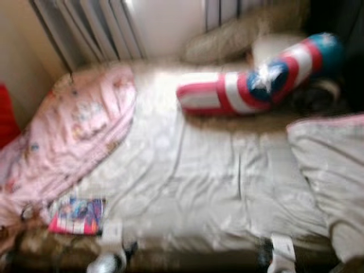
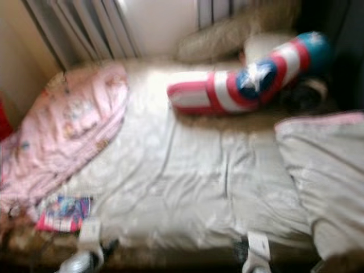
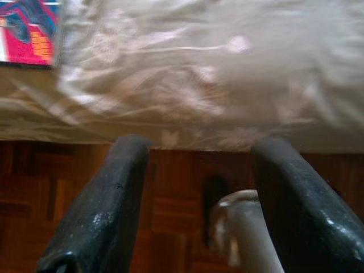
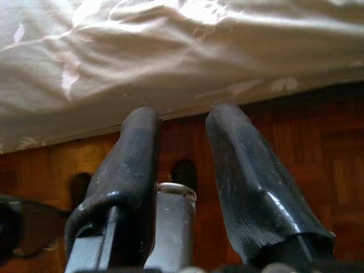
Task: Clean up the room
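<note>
Pale bed (image 1: 187, 187): pink quilt (image 1: 68, 136), striped bolster (image 1: 256, 79), book (image 1: 77, 216).

No legible text anywhere.

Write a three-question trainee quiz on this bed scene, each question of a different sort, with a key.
1. True or false: the pink quilt lies on the robot's right side of the bed.
2. Multiple choice: the book with the bright cover lies
A. by the window
B. near the bed's front edge, on the robot's left
C. on the striped pillow
3. Fill in: the left gripper hangs with its jaws ____ over the wooden floor at the bed's edge.

Key: 1 false; 2 B; 3 open. The right gripper hangs there too, jaws open.
</note>
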Robot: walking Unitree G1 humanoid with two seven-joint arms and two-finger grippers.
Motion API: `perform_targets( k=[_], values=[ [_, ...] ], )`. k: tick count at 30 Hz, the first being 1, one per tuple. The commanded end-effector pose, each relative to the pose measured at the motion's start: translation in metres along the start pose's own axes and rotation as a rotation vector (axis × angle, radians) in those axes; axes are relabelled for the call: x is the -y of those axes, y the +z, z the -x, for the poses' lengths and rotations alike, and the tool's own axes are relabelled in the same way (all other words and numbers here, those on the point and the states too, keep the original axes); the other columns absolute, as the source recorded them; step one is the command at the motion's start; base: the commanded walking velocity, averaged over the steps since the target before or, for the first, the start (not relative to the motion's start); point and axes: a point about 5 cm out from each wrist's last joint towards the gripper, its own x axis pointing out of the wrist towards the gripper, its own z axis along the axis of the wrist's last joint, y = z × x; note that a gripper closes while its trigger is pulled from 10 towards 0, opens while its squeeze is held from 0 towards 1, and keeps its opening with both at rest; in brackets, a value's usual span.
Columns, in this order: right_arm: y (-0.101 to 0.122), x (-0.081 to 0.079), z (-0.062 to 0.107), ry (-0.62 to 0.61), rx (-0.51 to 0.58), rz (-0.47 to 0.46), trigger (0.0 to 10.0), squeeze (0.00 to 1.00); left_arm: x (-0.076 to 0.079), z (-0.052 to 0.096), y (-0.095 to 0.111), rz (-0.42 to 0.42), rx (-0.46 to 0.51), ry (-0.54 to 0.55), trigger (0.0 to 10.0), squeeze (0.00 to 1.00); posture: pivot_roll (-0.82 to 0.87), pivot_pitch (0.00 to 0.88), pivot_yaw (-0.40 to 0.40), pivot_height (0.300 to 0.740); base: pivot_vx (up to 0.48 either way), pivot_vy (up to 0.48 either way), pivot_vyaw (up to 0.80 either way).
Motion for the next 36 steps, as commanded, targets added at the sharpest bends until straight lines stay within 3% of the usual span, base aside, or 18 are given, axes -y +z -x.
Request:
perform_targets(
  k=[1,10,14,17,32,36],
  values=[
    [-0.005,-0.010,0.000,0.015,-0.017,-0.011,10.0,0.00,-0.008,0.003,-0.012,-0.011,-0.053,0.021,10.0,0.00,0.04,0.076,0.079,0.740,0.000,0.480,0.00],
    [-0.014,-0.014,0.001,0.014,-0.042,0.001,10.0,0.00,-0.013,0.007,-0.025,0.003,-0.103,0.037,10.0,0.00,0.04,0.083,0.080,0.740,0.000,0.480,0.67],
    [-0.019,-0.014,0.002,0.025,-0.059,0.013,10.0,0.00,-0.018,0.006,-0.018,0.021,-0.075,0.055,10.0,0.00,0.04,0.084,0.081,0.740,0.000,0.480,0.00],
    [-0.021,-0.013,0.003,0.021,-0.064,0.012,10.0,0.00,-0.010,0.003,-0.013,0.024,-0.061,0.031,10.0,0.00,0.05,0.078,0.078,0.740,0.000,0.480,0.00],
    [-0.028,-0.012,0.005,0.035,-0.093,0.052,10.0,0.00,-0.012,0.008,-0.031,0.020,-0.124,0.051,10.0,0.00,0.04,0.039,0.067,0.740,0.000,0.479,0.00],
    [-0.027,-0.011,0.005,0.039,-0.091,0.056,10.0,0.00,-0.014,0.009,-0.032,0.026,-0.120,0.056,10.0,0.00,0.04,0.041,0.063,0.740,0.000,0.066,0.00]
  ],
)
